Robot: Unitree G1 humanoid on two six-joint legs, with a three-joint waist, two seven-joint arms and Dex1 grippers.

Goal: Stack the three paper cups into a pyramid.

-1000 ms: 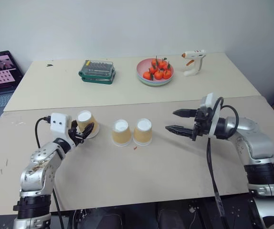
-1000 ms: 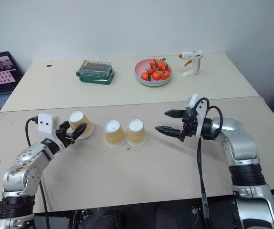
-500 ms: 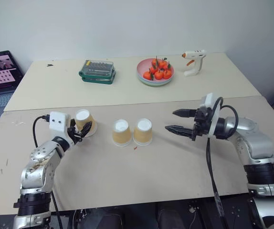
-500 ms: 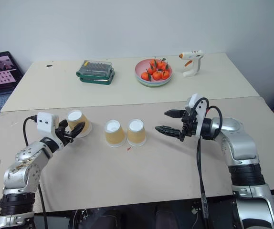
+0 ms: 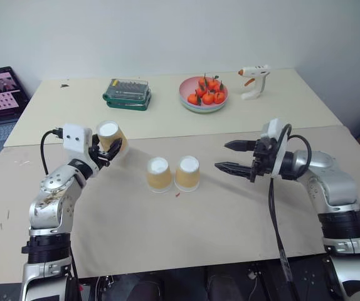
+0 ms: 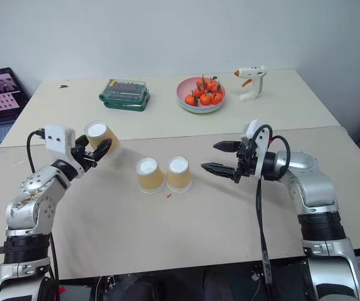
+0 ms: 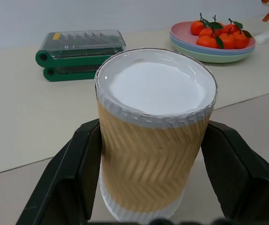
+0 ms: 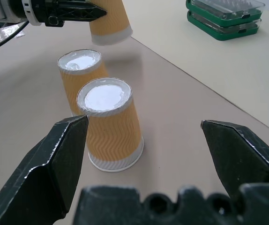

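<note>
your left gripper (image 5: 109,150) is clamped on the third paper cup (image 5: 110,138), upside down with its white base up, one black finger on each side of its tan wall, as the left wrist view shows. the cup hangs in the air, clear of the tabletop (image 5: 167,232).

the other two paper cups (image 5: 173,173) stand upside down on the table, side by side and touching or very nearly so, off to the inner side of your left gripper and lower than it. they sit between your two grippers, nearer the right one. that pair reads as the base of the pyramid, so the step in hand is carrying the last cup over to top it.

your right gripper (image 5: 230,156) hovers just beside the nearer base cup with its fingers spread wide and nothing in them, pointing at the pair.

next, you need to bring the held cup across until it sits over the seam between the two bases, keep it level, then lower it so its rim lands half on each white base before you let go. watch that gap: if the cups are slightly apart, the top cup may tip. the right gripper could steady the pair if needed.
</note>
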